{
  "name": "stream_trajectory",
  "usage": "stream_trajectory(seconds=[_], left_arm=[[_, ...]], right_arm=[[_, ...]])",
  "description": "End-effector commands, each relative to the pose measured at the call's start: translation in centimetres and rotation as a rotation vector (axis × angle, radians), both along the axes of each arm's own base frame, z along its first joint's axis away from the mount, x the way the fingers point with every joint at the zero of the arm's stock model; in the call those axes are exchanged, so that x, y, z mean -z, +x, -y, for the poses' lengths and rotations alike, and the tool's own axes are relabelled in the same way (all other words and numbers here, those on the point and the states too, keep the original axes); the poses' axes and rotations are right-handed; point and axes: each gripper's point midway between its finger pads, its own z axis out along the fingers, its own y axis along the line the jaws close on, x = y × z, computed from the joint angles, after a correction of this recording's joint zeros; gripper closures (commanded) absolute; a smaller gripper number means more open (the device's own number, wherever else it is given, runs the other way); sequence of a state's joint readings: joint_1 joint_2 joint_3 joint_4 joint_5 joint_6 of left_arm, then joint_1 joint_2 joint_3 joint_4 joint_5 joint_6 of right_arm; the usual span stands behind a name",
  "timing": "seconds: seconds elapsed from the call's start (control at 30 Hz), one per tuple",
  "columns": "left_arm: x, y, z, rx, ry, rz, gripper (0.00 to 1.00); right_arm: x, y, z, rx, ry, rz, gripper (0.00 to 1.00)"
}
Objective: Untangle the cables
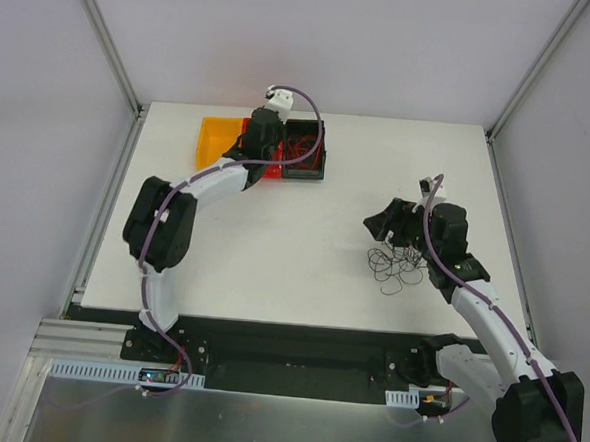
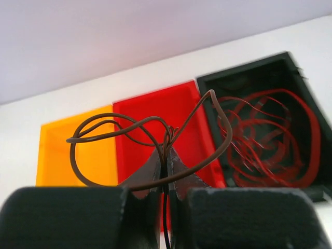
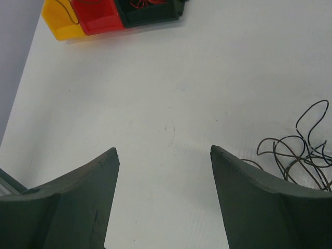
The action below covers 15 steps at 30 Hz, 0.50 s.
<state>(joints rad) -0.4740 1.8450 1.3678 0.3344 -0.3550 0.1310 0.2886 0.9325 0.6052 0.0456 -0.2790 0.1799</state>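
The left gripper [image 2: 165,162] is up at about 11 o'clock on the white table [image 1: 301,282], right over a row of three bins. Its two fingers are squeezed tight together, and they pinch a thin brown cable [image 2: 167,137] between their tips. From the pinch, one brown loop curls out toward 10 o'clock and another bends out toward 1 o'clock. In the left wrist view, the red bin [image 2: 155,104] sits behind the cable at 12 o'clock. The orange bin [image 2: 52,155] touches it on the 9 o'clock side. The black bin [image 2: 244,70] touches it on the 3 o'clock side. Lots of curly dark red cables [image 2: 259,140] lie inside the black bin. The right gripper [image 3: 164,149] is at about 4 o'clock on the table, well apart from the bins. Its fingers are spread wide and have nothing between them, only bare table below. A small messy pile of black cables [image 3: 298,153] lies flat on the table at 5 o'clock from this gripper, just beside its right finger. I cannot tell if the finger touches them.
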Motion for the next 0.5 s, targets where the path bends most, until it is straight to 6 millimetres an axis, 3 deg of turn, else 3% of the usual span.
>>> stream_trajectory(seconds=[0.0, 0.1, 0.2, 0.37, 0.47], left_arm=[[-1.8, 6.4, -2.1, -0.122, 0.134, 0.187, 1.0], [1.2, 8.7, -2.2, -0.141, 0.151, 0.156, 1.0], [4.6, 9.2, -1.9, -0.14, 0.142, 0.066, 1.0], [10.1, 7.4, -2.6, -0.229, 0.075, -0.197, 1.0], [11.7, 5.5, -2.5, -0.23, 0.002, -0.319, 1.0]], right_arm=[[-0.5, 0.5, 0.9, 0.021, -0.019, 0.059, 0.26], [-0.3, 0.6, 1.2, 0.028, -0.007, 0.057, 0.26], [-0.2, 0.7, 1.4, 0.031, 0.005, 0.06, 0.26], [0.0, 0.8, 1.4, 0.028, 0.024, 0.049, 0.26], [0.2, 0.9, 1.1, 0.015, 0.039, 0.039, 0.26]])
